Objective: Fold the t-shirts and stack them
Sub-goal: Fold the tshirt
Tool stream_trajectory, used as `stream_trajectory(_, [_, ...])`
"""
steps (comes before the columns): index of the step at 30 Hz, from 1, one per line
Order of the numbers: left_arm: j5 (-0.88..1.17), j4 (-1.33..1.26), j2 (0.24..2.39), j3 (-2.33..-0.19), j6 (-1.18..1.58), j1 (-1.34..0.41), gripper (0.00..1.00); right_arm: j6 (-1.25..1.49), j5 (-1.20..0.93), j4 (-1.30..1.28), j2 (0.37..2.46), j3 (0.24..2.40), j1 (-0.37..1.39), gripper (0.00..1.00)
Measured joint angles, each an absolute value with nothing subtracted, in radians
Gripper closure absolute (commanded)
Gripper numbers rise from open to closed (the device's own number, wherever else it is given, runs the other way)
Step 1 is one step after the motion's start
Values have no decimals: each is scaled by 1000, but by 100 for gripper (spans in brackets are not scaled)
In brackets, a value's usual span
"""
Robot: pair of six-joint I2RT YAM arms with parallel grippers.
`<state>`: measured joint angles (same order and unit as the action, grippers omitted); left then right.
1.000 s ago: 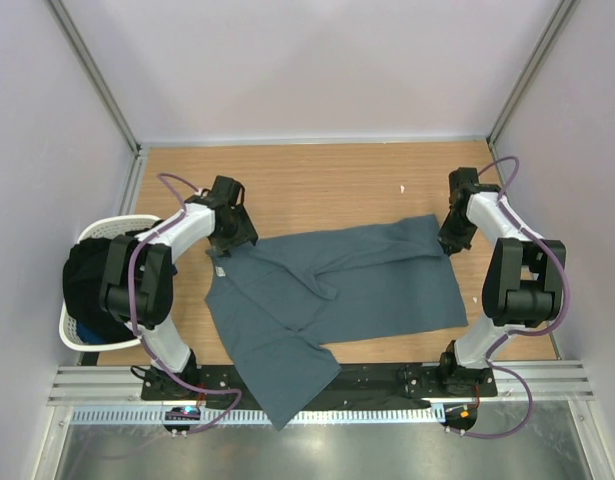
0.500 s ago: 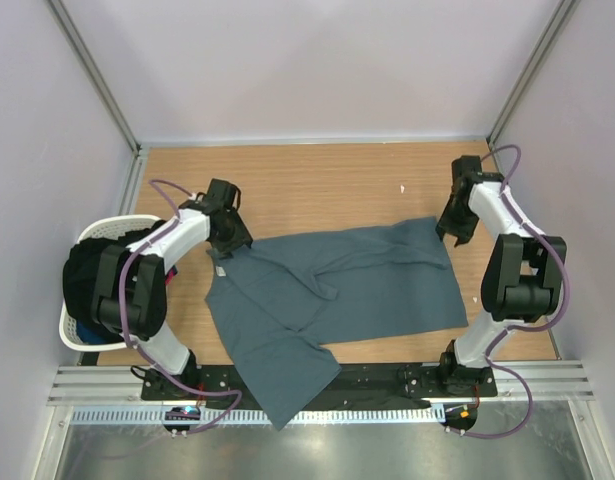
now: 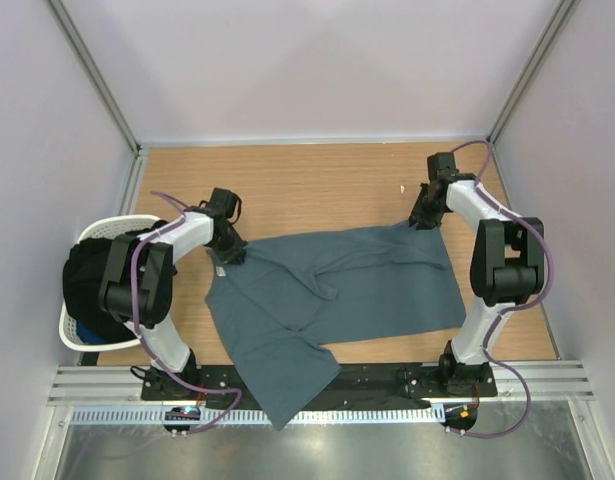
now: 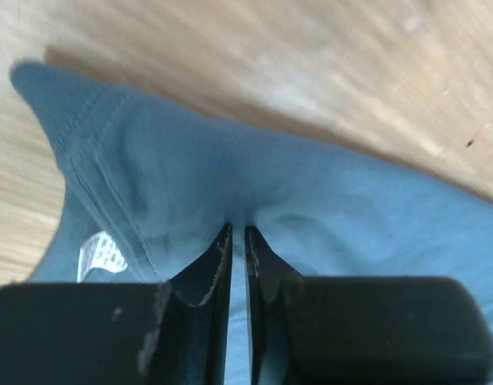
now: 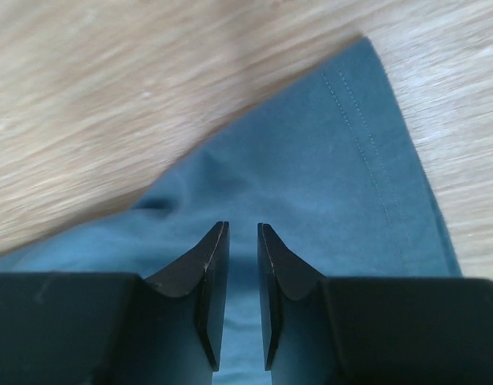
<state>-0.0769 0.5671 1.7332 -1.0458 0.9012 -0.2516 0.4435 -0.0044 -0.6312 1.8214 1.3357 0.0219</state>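
One slate blue-grey t-shirt (image 3: pixel 337 290) lies spread and partly crumpled on the wooden table (image 3: pixel 327 185), a sleeve hanging over the near edge. My left gripper (image 3: pixel 230 252) is at its far left corner near the white neck label (image 4: pixel 100 255). In the left wrist view this gripper (image 4: pixel 237 228) is shut on a puckered ridge of the t-shirt (image 4: pixel 230 176). My right gripper (image 3: pixel 419 218) hovers at the far right corner. In the right wrist view its jaws (image 5: pixel 242 226) stand a little apart over flat cloth (image 5: pixel 310 160), next to the stitched hem.
A white laundry basket (image 3: pixel 72 325) holding dark clothes (image 3: pixel 92 280) stands off the table's left edge. Pale walls and metal posts close in the table on three sides. A small white speck (image 3: pixel 402 188) lies on bare wood behind the shirt.
The left gripper has closed onto the cloth near the collar. The right gripper let go at the shirt's right edge, shifted left and farther back to the hem corner, and its jaws have opened a little.
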Motion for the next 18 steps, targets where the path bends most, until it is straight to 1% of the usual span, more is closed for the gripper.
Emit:
stream_trajectory(8, [-60, 570, 1835, -1171, 850, -211, 91, 448, 73, -601, 1933, 1316, 31, 74])
stream_trajectory(12, [-57, 582, 1938, -1309, 803, -198, 91, 447, 111, -601, 1967, 1362, 24, 75])
stream_trajectory(18, [-46, 596, 2075, -1508, 740, -183, 91, 444, 137, -599, 2062, 1497, -13, 75])
